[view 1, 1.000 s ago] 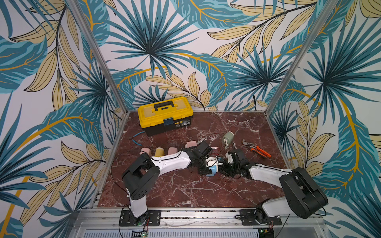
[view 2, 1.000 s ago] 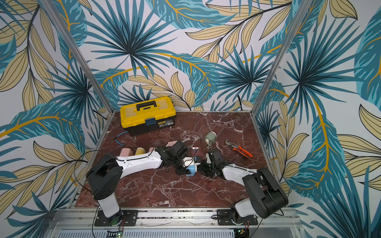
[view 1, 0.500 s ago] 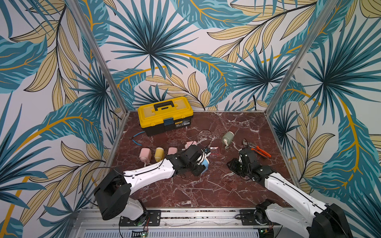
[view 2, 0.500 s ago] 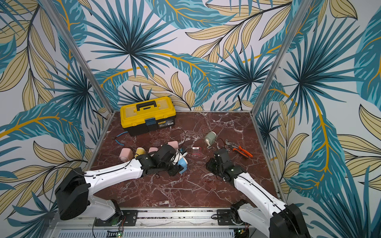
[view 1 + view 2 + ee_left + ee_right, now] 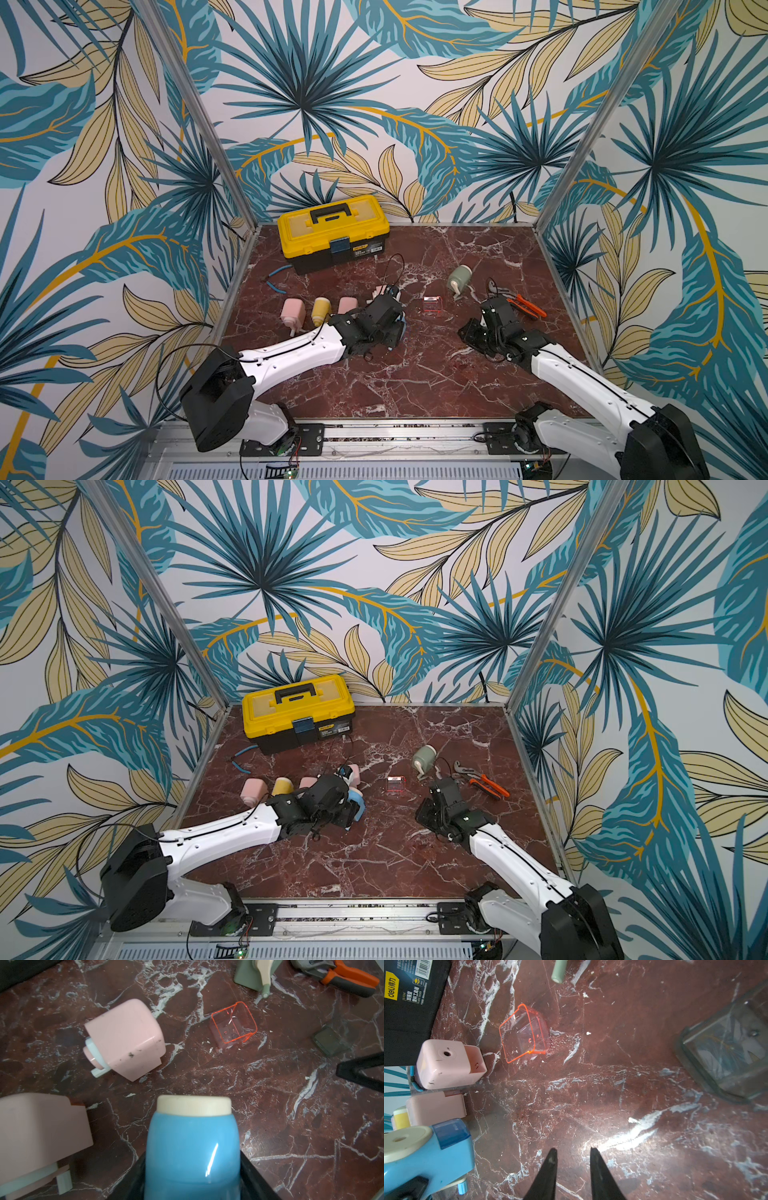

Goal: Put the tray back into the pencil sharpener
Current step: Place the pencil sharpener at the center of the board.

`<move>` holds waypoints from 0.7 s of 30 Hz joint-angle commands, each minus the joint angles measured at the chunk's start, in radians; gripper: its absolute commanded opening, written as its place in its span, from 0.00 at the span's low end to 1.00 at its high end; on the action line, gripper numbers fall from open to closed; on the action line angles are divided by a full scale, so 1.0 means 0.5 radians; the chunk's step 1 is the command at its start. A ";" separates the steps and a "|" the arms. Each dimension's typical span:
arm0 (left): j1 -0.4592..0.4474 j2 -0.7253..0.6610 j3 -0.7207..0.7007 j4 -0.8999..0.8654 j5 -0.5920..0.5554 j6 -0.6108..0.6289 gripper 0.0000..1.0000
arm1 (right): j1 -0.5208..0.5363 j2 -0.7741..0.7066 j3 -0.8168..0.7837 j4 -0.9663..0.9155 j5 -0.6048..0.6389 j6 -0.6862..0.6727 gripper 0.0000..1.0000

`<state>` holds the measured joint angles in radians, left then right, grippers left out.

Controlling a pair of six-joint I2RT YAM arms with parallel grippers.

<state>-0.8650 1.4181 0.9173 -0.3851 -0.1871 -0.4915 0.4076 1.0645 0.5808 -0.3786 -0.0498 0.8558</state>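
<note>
Right end effector (image 5: 573,1149) — now off sharpener (image 5: 425,1157)

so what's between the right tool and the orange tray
Only bare marble with pale specks lies between the right tool and the orange tray, per the right wrist view.

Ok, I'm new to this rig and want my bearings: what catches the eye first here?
The yellow toolbox at the back left of the marble table stands out most. Next come the blue pencil sharpener gripped in the left tool, and the clear orange tray lying alone mid-table.
</note>
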 commanded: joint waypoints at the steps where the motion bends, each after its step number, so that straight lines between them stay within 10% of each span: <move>1: 0.027 0.046 0.064 0.006 -0.082 -0.203 0.18 | 0.004 -0.031 -0.020 -0.056 0.041 -0.022 0.30; 21: 0.125 0.357 0.308 -0.374 -0.438 -0.444 0.21 | 0.002 -0.020 -0.009 -0.040 0.050 -0.006 0.30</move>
<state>-0.8120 1.5719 1.0260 -0.5304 -0.3527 -0.6834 0.4072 1.0576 0.5808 -0.3836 -0.0406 0.8566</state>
